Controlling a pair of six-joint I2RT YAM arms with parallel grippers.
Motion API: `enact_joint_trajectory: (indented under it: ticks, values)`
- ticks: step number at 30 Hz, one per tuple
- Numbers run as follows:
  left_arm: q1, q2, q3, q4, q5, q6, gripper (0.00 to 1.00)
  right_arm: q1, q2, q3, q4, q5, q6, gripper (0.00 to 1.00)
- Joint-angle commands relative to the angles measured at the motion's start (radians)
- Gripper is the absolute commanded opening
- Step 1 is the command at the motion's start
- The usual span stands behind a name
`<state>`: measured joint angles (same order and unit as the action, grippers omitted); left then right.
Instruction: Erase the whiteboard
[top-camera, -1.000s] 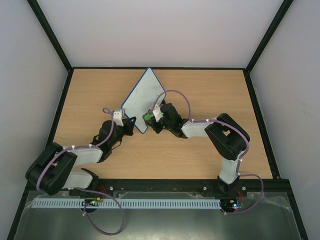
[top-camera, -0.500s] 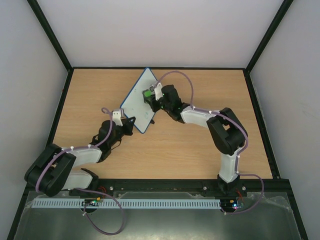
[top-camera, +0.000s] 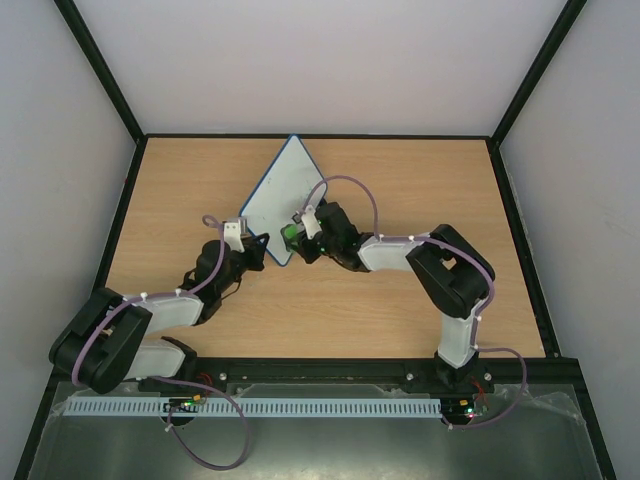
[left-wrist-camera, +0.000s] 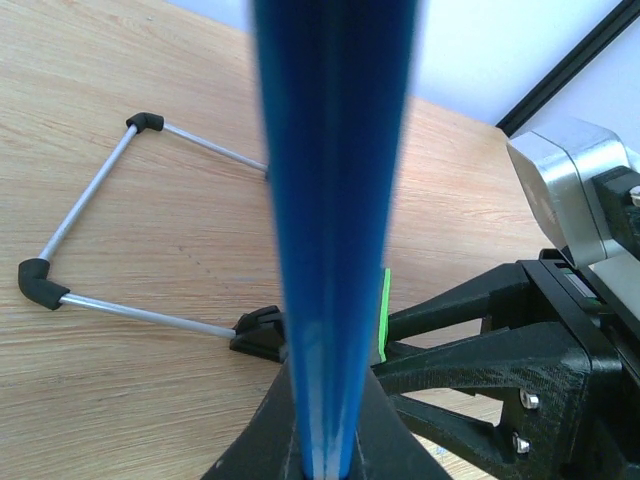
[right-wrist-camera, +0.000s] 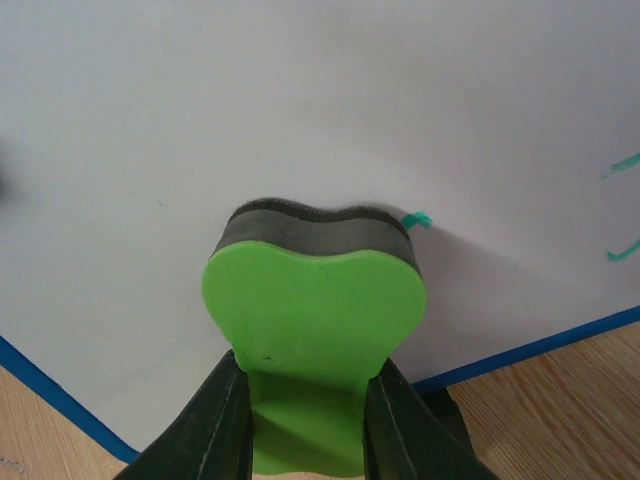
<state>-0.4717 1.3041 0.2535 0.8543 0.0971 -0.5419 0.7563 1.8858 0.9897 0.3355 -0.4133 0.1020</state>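
The whiteboard (top-camera: 283, 192), white with a thin blue frame, stands tilted near the table's middle back. My left gripper (top-camera: 262, 248) is shut on its near blue edge (left-wrist-camera: 330, 250), which fills the left wrist view edge-on. My right gripper (top-camera: 300, 236) is shut on the green eraser (right-wrist-camera: 315, 300); the eraser's dark felt presses against the white face (right-wrist-camera: 250, 100) low on the board. Small green marks (right-wrist-camera: 625, 162) remain at the right of the board, one (right-wrist-camera: 416, 218) just beside the eraser.
The board's wire stand with black corner feet (left-wrist-camera: 35, 280) lies on the wooden table (top-camera: 400, 180) behind the board. Black frame rails and white walls enclose the table.
My right gripper with the eraser went up the board's face toward its top, then came back down to the lower part. The left arm and board stayed still.
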Motion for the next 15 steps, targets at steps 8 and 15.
enact_joint_trajectory:
  ticks: [8, 15]
  values:
    - [-0.013, 0.001, -0.005, -0.049, 0.098, -0.06, 0.03, -0.044, 0.053, 0.178, 0.024, -0.033, 0.119, 0.02]
    - [-0.013, -0.014, -0.002, -0.064, 0.104, -0.06, 0.03, -0.084, 0.143, 0.2, 0.012, -0.041, 0.181, 0.02]
